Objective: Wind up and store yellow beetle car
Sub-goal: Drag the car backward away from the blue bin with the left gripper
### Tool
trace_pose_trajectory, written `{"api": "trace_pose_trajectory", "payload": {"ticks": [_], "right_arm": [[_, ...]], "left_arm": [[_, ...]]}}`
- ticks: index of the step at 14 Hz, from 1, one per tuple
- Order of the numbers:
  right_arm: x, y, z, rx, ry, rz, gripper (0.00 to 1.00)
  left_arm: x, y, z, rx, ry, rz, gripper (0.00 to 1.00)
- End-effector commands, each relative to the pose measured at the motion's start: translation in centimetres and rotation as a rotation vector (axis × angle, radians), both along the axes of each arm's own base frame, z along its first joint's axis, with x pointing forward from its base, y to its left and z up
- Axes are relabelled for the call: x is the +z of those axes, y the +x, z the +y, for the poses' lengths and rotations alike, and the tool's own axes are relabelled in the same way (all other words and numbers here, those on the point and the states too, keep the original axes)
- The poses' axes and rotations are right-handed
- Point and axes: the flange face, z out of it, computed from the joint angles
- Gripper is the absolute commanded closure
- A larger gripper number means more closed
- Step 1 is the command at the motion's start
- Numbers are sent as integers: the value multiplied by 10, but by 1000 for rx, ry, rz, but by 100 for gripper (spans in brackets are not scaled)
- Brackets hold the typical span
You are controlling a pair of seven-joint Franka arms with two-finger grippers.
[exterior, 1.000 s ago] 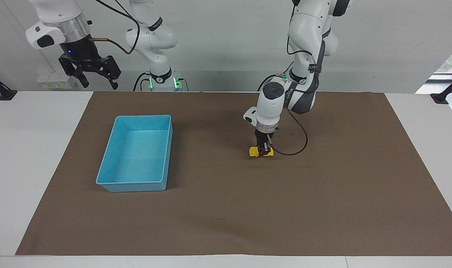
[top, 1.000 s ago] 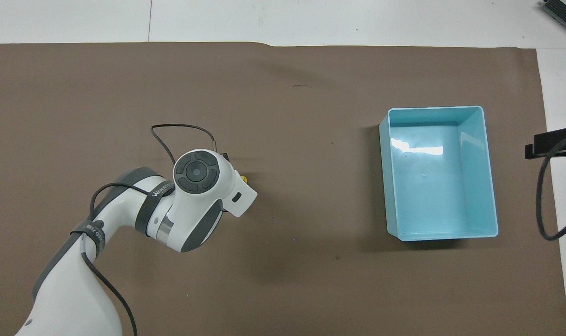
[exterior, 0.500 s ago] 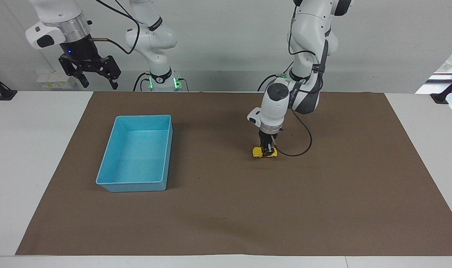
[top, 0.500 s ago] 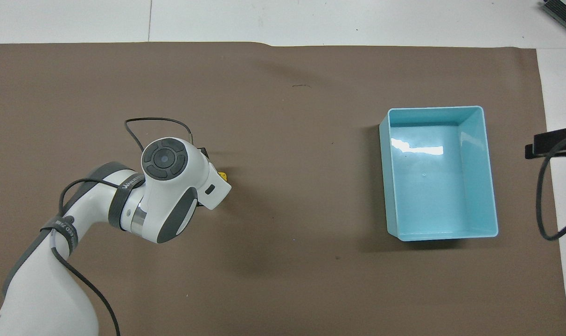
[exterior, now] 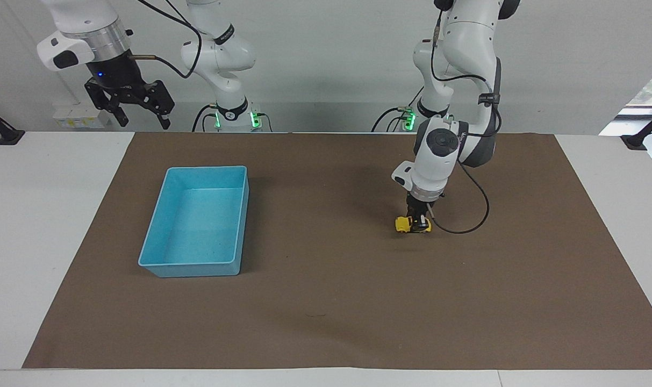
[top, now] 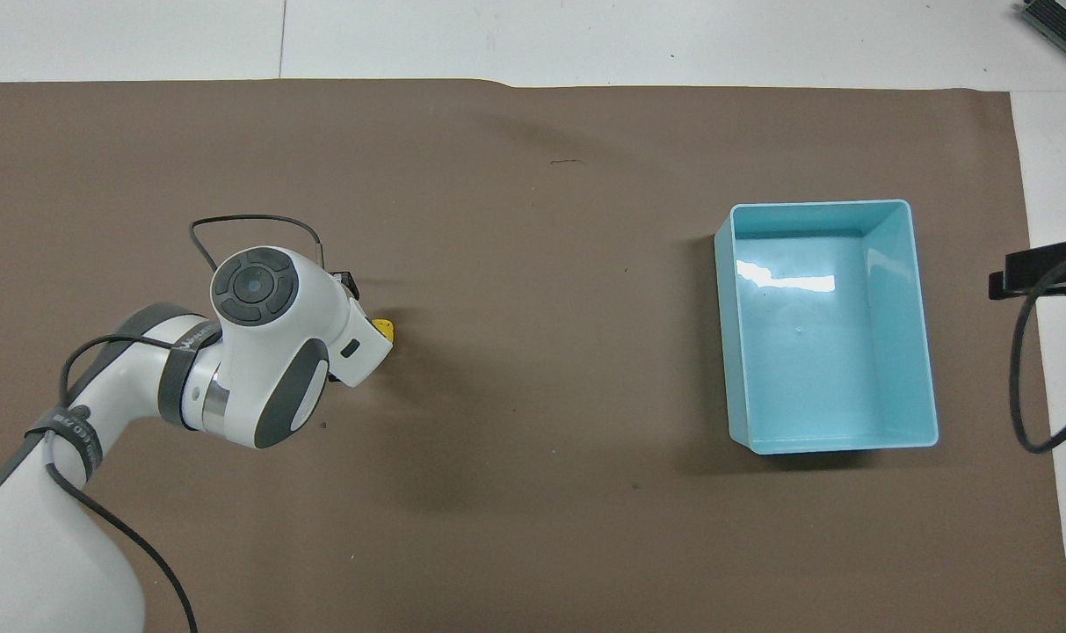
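Dragging the yellow beetle car (exterior: 412, 224) along the worktop (exterior: 326, 301) toward the left arm's edge, away from the blue bin (exterior: 196, 221): left gripper (exterior: 418, 219) clamped on it. Likely the wind-up stroke. Right gripper (exterior: 137, 110) waits aloft, fingers apart.

Matt mat, glossy plastics
Brown mat (exterior: 326, 301) looks matt, paper-like; blue bin (top: 902, 325) and yellow beetle car (exterior: 403, 226) glossy plastic.
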Motion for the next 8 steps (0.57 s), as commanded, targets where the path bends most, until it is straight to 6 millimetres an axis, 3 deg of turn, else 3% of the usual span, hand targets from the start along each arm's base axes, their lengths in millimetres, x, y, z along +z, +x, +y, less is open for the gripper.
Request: {"api": "trace_pose_trajectory", "payload": {"ticks": [1, 2, 3, 4, 5, 8], "right_arm": [[4, -5, -2, 19, 5, 0, 0], [4, -5, -2, 19, 5, 0, 0], [4, -5, -2, 19, 5, 0, 0], [4, -5, -1, 20, 5, 1, 0], [4, -5, -1, 20, 5, 0, 0], [4, -5, -1, 20, 5, 1, 0]], "left_arm": [[-30, 3, 17, -14, 20, 11, 100], [-29, 3, 17, -15, 20, 9, 100], [-19, 2, 15, -16, 17, 1, 82], [-2, -1, 8, -25, 20, 4, 10], [9, -4, 3, -35, 26, 16, 0], [63, -4, 1, -2, 17, -12, 0]]}}
